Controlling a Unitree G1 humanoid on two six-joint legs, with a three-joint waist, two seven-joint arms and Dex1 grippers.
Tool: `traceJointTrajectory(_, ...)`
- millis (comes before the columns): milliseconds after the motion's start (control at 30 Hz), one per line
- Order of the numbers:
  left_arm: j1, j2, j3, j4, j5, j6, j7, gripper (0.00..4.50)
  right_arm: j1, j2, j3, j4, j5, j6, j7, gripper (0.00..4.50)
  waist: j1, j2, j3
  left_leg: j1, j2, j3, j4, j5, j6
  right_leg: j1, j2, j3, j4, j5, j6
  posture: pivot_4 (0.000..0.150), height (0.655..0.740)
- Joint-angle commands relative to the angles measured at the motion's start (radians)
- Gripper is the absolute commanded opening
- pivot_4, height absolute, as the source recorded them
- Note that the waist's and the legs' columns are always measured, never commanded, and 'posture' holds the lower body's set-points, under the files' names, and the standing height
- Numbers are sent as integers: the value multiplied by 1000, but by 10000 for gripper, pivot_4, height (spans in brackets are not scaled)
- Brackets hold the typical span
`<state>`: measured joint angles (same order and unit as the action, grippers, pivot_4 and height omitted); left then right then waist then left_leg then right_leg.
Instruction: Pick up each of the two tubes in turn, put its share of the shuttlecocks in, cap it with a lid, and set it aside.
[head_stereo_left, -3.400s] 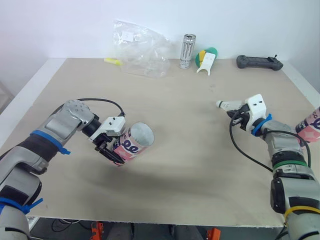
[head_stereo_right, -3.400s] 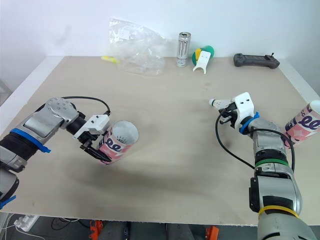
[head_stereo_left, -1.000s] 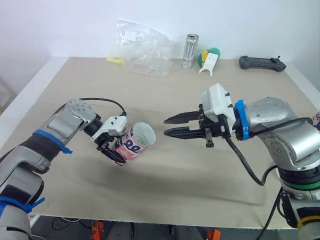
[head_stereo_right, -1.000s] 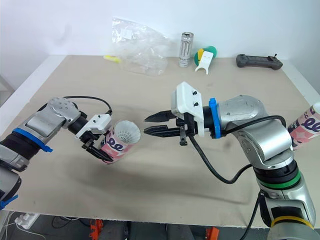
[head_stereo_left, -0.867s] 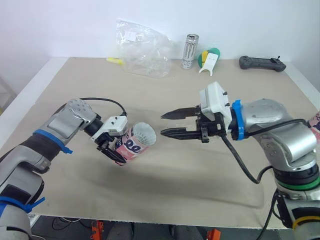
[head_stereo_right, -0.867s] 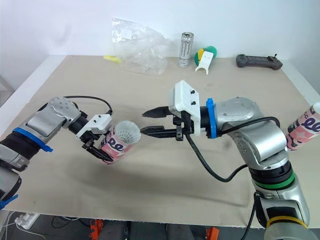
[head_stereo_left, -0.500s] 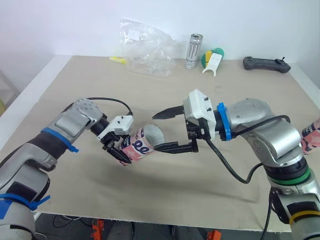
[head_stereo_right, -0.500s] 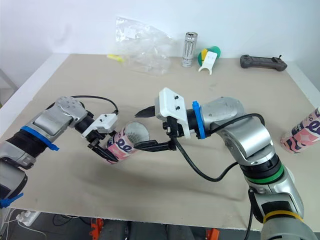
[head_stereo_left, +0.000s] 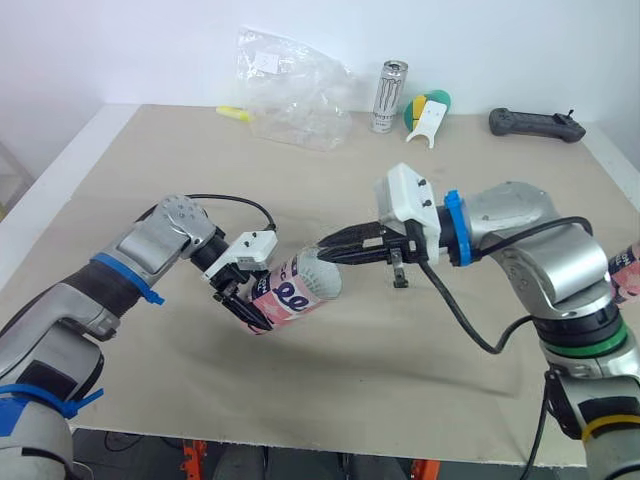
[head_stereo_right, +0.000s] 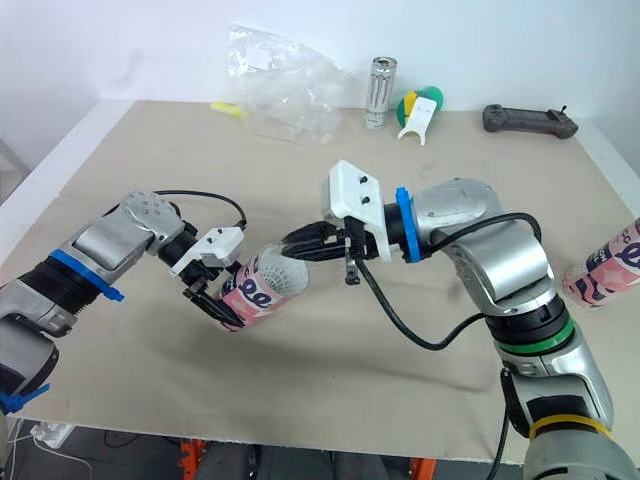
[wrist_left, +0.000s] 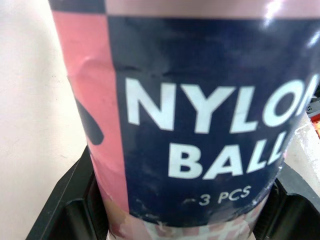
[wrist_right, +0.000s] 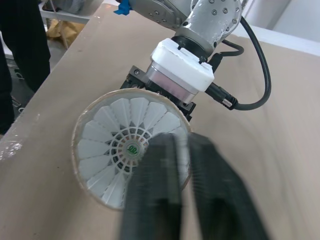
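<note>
My left gripper (head_stereo_left: 248, 300) is shut on a pink and navy tube (head_stereo_left: 296, 291), held tilted above the table with its open mouth toward the right. In the left wrist view the tube's label (wrist_left: 200, 115) sits between the black fingers. A white shuttlecock (wrist_right: 131, 149) sits inside the tube, skirt outward. My right gripper (head_stereo_left: 328, 250) has its fingers drawn together, tips at the upper rim of the tube's mouth. A second pink tube (head_stereo_right: 606, 262) lies at the table's right edge.
Along the far edge are a crumpled clear plastic bag (head_stereo_left: 292, 88), a drink can (head_stereo_left: 388, 84), a green, yellow and white object (head_stereo_left: 428, 110) and a black controller (head_stereo_left: 535, 123). Bare tabletop (head_stereo_left: 330, 380) lies in front of both arms.
The right gripper, spread wide beside the tube's mouth half a second ago, has nearly shut and now rests its tips at the rim. The left arm still holds the tube.
</note>
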<state>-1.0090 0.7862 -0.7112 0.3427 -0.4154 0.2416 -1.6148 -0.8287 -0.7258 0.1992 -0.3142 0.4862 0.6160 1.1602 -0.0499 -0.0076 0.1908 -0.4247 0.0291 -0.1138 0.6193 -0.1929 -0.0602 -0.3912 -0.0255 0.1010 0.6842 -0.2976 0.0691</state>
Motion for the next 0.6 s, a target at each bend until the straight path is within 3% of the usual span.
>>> traceJointTrajectory(33,-10,8,10,-20,-7,6,0,31793,8,-20,-48,-49,31,-2,15,1086,0,0,0,0,0,0,0,0,0,0,0,0,0,0,0,1500,7400)
traceJointTrajectory(267,-13,5,7,-3,-2,-2,0,31793,21,2,34,-81,9,39,6,1086,0,0,0,0,0,-1,0,0,0,0,0,-1,0,0,0,1500,7400)
traceJointTrajectory(600,-10,-1,5,25,2,-27,0,31793,-102,52,305,77,-207,-53,124,1086,-4,0,0,0,0,-2,1,2,-3,0,0,-2,1,0,-1,1500,7400)
